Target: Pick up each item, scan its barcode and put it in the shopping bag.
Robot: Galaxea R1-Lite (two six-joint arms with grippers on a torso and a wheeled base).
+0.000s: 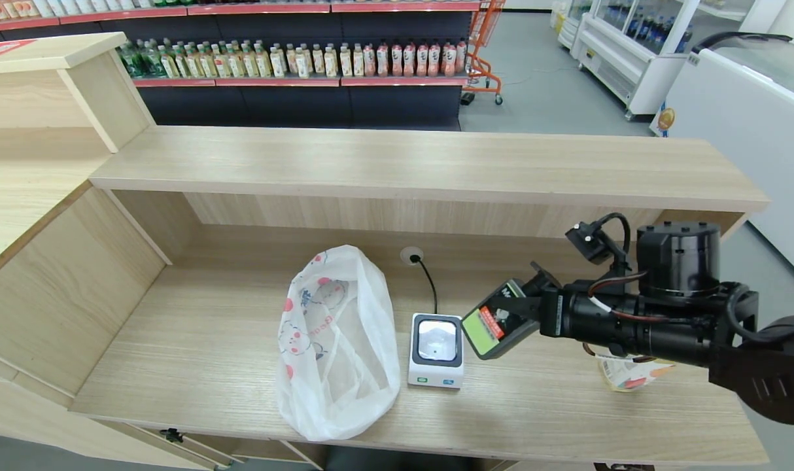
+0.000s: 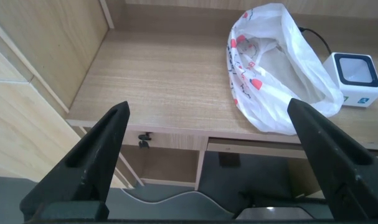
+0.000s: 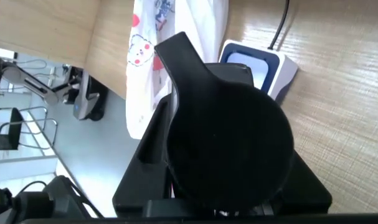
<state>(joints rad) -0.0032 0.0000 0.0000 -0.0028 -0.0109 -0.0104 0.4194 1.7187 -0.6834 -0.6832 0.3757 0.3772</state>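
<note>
A white shopping bag (image 1: 335,340) with red prints lies open on the lower wooden counter (image 1: 194,353). Right beside it stands a small white barcode scanner (image 1: 436,350) with its window facing up. My right gripper (image 1: 516,306) is shut on a dark package (image 1: 495,322) with a green and red label, held tilted just right of and above the scanner. In the right wrist view the package's black back (image 3: 232,149) hangs over the scanner (image 3: 263,65) and the bag (image 3: 145,62). My left gripper (image 2: 207,162) is open above the counter's front edge, facing the bag (image 2: 269,74).
Another light-coloured packaged item (image 1: 626,374) stands on the counter, partly hidden behind my right arm. A black cable (image 1: 430,281) runs from the scanner to a grommet (image 1: 411,255) at the back. A raised ledge (image 1: 436,163) overhangs the rear, and a side wall (image 1: 63,301) closes the left.
</note>
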